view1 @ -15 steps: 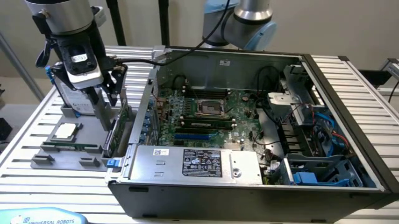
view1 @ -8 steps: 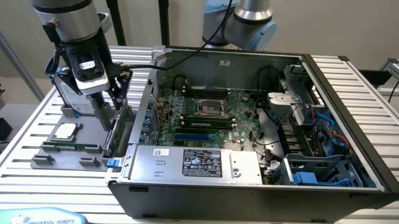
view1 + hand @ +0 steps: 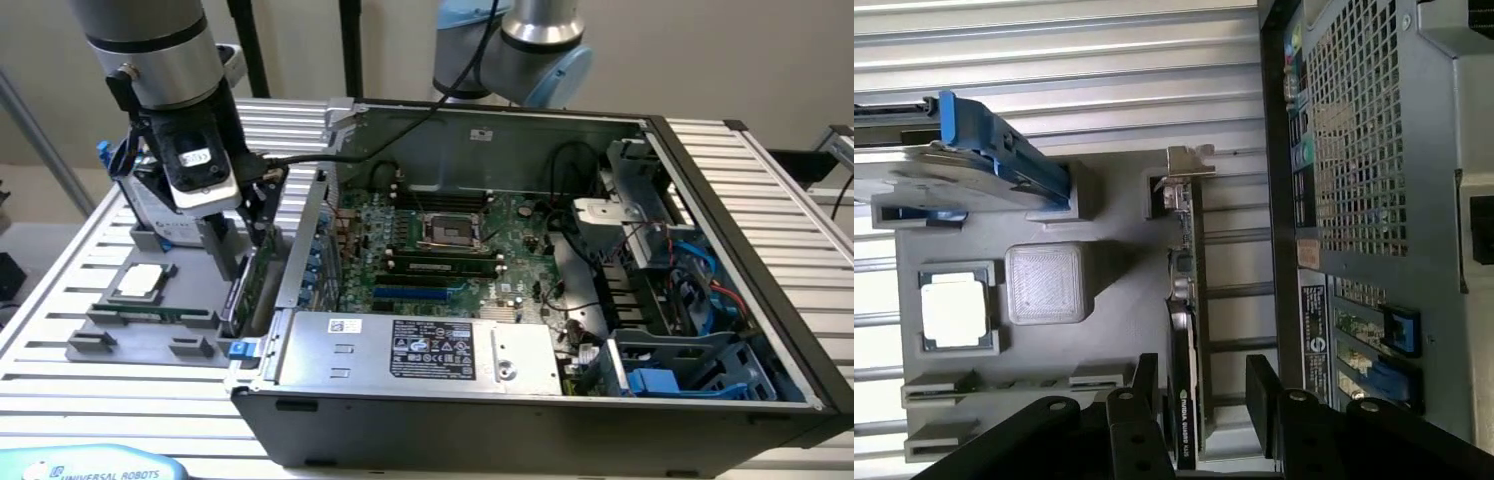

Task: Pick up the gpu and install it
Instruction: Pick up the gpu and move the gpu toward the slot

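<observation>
Trouble would most likely start with the grip itself. The gripper hangs over the grey holder on the slatted table, its jaws spread wide and holding nothing. The gpu stands on its long edge in a slot at the holder's side nearest the computer case, with its silver bracket at the far end from the gripper.

In the wrist view the card runs between the 2 fingers, but it is not centred. It sits close to the finger on the holder's side and further from the one on the case's side. If the jaws closed like this, 1 finger would probably touch first and push the thin card sideways, tilting it in its slot or twisting it in the grip.

A tilted card is also likely to snag its bracket on the holder when lifted. It would then meet the motherboard slot at an angle and could bind or bend.

The case wall stands just beside the holder, so a sideways drift could knock the card or a finger against it. The silver CPU chip and the blue-framed hard drive sit well apart from the fingers and look safe
</observation>
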You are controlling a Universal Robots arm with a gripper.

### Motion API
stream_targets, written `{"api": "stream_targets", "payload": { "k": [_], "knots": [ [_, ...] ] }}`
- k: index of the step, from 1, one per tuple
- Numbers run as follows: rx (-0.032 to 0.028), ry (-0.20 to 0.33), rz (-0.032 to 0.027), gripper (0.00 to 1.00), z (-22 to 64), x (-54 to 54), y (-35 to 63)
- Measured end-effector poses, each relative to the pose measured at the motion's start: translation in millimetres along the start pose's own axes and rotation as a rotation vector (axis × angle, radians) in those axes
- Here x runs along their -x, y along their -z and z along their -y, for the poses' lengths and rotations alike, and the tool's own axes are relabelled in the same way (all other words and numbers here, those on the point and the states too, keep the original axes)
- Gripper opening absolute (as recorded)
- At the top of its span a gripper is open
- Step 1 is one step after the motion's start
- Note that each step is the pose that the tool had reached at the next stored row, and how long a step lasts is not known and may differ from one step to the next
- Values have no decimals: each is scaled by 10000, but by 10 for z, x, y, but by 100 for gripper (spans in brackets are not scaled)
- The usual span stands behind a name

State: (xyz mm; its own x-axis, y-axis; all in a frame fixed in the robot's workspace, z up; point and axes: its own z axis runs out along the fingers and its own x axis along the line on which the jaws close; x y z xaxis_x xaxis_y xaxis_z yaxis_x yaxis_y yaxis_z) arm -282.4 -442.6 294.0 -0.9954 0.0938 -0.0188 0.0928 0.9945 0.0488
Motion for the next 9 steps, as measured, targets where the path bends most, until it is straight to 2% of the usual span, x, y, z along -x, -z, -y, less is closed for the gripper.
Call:
{"api": "stream_targets", "payload": {
  "k": [9],
  "knots": [
    [-3,-179,9,48,10,-31,-163]
  ]
}}
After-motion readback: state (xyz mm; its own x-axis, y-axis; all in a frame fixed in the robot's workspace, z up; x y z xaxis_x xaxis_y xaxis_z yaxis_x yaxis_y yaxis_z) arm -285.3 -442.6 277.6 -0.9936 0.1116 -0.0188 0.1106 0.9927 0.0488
